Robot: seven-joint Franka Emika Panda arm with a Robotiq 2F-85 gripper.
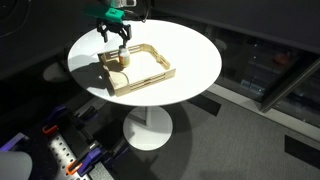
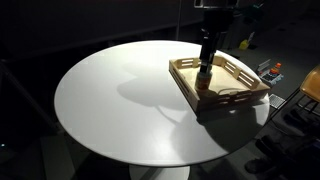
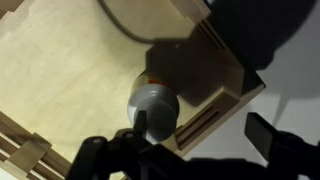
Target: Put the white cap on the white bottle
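Centring the gripper (image 1: 119,46), fully open, over the white bottle (image 3: 152,104) in the wooden tray (image 1: 145,84), you are aiming to lower the white cap squarely.

round white table (image 1: 190,50), light wooden tray (image 1: 163,68) on it, end effector (image 1: 118,46) down at tray's corner

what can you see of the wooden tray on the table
The wooden tray is a shallow rectangle of pale, plywood-looking wood, with a flat floor and low raised walls. The wrist view shows a handle slot cut in one wall. It lies flat on the round white table, off toward one side. The white bottle stands on its floor close to a corner. The gripper hangs right above that spot and shadows the wood.
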